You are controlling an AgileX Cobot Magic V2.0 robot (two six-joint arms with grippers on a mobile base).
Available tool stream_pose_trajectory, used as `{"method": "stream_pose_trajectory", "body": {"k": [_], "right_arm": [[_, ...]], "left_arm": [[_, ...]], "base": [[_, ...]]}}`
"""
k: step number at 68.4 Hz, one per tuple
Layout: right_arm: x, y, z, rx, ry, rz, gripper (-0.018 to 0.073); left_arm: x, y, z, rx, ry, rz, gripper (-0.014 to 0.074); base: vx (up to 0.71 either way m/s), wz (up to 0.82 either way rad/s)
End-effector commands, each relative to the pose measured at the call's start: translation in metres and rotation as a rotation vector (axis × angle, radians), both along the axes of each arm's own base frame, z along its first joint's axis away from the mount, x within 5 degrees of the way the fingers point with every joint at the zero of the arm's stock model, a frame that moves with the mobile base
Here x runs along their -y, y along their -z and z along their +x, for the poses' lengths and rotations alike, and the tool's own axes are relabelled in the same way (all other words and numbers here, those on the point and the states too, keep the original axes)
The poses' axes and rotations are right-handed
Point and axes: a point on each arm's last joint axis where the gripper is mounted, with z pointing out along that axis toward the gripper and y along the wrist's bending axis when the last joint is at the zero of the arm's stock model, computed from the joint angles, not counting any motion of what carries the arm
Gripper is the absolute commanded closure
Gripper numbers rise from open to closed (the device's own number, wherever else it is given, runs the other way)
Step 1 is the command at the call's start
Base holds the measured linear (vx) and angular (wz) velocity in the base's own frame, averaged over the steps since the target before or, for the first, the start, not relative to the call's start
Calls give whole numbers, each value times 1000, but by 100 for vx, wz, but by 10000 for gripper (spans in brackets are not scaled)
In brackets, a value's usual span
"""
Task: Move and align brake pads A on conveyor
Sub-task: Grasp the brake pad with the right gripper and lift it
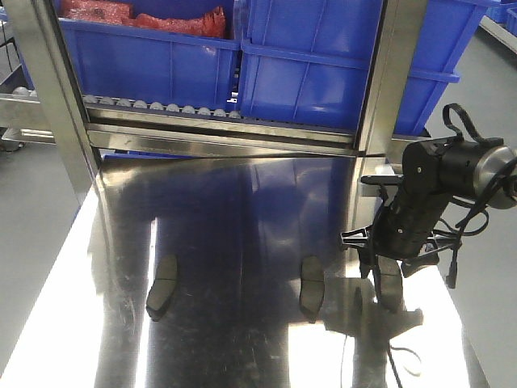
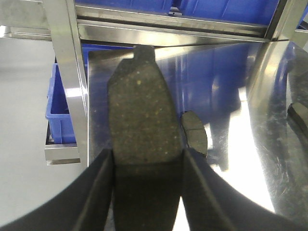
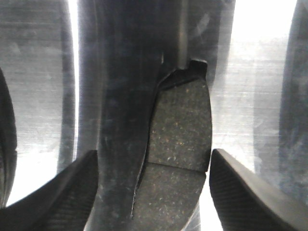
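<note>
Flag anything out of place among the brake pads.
The dark grey curved brake pads lie on the mirror-shiny steel tabletop, not on a belt; no belt is in view. None looks damaged.

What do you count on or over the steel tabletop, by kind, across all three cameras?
Brake pads: 4 (left free pad, middle free pad, third pad inside the open right gripper, fourth pad clamped in the left gripper)
Grippers: 2
Total: 6
</note>
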Motion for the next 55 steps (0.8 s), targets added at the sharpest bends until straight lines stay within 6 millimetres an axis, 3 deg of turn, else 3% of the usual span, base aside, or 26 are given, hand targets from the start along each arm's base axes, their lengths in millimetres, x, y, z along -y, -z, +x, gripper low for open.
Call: {"method": "stream_pose_trajectory", "body": {"k": [1, 29, 37, 51, 55], "right_arm": [[2, -25, 3, 81, 5, 9, 92], [2, -8, 5, 23, 6, -2, 132], [2, -8, 5, 24, 6, -2, 252], [2, -16, 3, 52, 1, 3, 574], [3, -23, 0, 80, -4, 3, 576]], "left_arm": [[1, -15, 2, 99, -2, -30, 603], [1, -15, 2, 99, -2, -30, 603], [1, -15, 2, 99, -2, -30, 603], [1, -15, 2, 99, -2, -30, 603], [1, -15, 2, 99, -2, -30, 603]], "base": [[0, 0], [0, 0], [0, 0], [0, 0], [0, 0]]}}
